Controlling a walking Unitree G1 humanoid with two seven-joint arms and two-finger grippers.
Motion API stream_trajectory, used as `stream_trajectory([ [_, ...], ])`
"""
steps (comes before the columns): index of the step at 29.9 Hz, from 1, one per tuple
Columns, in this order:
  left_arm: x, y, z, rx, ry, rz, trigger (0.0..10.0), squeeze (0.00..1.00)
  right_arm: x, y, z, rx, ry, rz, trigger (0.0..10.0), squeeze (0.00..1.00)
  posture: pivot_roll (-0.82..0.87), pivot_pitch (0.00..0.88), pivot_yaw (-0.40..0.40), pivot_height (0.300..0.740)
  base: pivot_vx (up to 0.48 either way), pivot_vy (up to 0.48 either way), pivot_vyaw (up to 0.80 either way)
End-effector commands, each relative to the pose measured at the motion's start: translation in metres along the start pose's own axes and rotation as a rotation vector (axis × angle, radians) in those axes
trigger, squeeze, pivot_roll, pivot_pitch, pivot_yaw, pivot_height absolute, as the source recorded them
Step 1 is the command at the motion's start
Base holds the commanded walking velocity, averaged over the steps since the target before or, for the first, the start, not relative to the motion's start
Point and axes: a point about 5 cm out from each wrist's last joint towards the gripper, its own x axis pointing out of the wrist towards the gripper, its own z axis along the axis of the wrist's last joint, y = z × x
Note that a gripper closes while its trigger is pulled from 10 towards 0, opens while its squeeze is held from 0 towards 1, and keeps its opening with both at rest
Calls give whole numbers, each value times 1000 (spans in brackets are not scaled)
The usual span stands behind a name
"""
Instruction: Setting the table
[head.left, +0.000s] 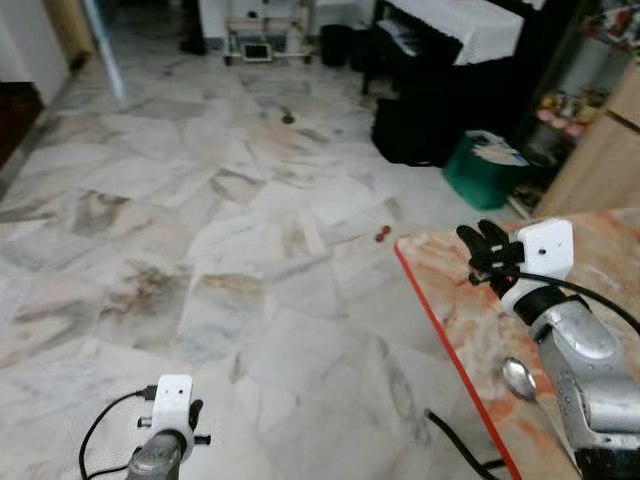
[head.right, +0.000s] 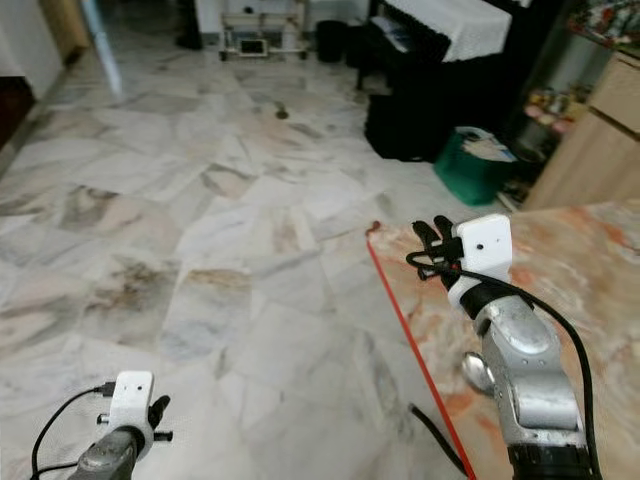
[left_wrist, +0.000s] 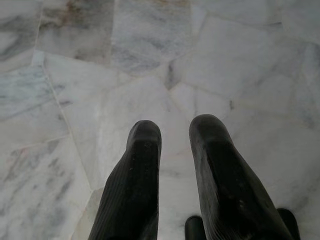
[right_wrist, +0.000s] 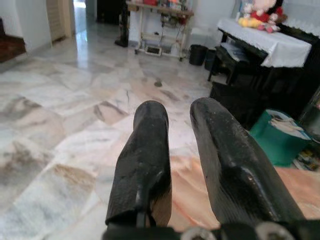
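Low on the left, over pale marble floor (head.left: 200, 200): left gripper (left_wrist: 175, 135), fingers a little apart, nothing between them. Farther back, a white rack (head.left: 265, 35) by the far wall, then a dark piano (head.left: 440, 70) under a white cloth. Beside it, a green bin (head.left: 480, 170) stuffed with papers. Right of that, the pink-orange marbled surface (head.left: 450, 290), red-edged, with a metal spoon (head.left: 520, 378) lying close against the right arm. Above the surface's far left corner: right gripper (right_wrist: 180, 120), fingers slightly parted, holding nothing.
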Motion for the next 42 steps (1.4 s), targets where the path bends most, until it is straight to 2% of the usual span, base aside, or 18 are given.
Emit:
stream_trajectory([
  [1, -3, 5, -10, -28, 38, 18, 10000, 0, 4, 5, 8, 6, -45, 14, 10000, 0, 89, 0, -37, 727, 0, 0, 0],
  [11, -3, 1, -11, -39, 34, 10, 10000, 0, 14, 12, 15, 47, -88, 15, 10000, 0, 98, 0, -41, 727, 0, 403, -135],
  [15, -2, -3, -7, -6, 14, -3, 10000, 0, 15, 12, 15, 43, -92, 19, 10000, 0, 99, 0, -42, 727, 0, 0, -698],
  [19, -2, -5, -5, -14, 8, -6, 10000, 0, 15, 13, 15, 36, -98, 20, 10000, 0, 100, 0, -43, 727, 0, 0, -688],
  [26, -1, -7, -3, -20, -3, -19, 10000, 0, 17, 10, 12, 3, -74, 20, 10000, 0, 104, 0, -48, 727, 0, 0, 0],
  [28, -1, -7, -2, -22, -4, -21, 10000, 0, 17, -1, 1, -55, 29, 7, 10000, 0, 102, 0, -46, 727, 0, 0, 0],
  [30, -1, -7, -2, -22, -4, -22, 10000, 0, 17, -3, 1, -52, 37, 7, 10000, 0, 99, 0, -43, 727, 0, 0, 0],
  [34, 0, -8, -1, -25, -3, -25, 10000, 0, 13, -25, -4, -104, 128, 12, 10000, 0, 104, 0, -44, 727, 0, 0, 0],
  [35, 0, -8, -1, -26, -2, -28, 10000, 0, 11, -36, -4, -108, 150, -21, 10000, 0, 102, 0, -41, 727, 0, 0, 0],
  [39, 0, -8, -2, -34, 10, -43, 10000, 0, 8, -52, -12, -86, 216, -90, 10000, 0, 93, 0, -34, 727, 0, 0, 0],
  [41, -1, -8, -3, -36, 13, -50, 10000, 0, 9, -49, -14, -56, 208, -92, 10000, 0, 94, 0, -34, 727, 0, 0, 0],
  [42, -1, -7, -4, -40, 15, -53, 10000, 0, 10, -43, -13, -40, 185, -64, 10000, 0, 97, 0, -33, 727, 0, 0, 0],
])
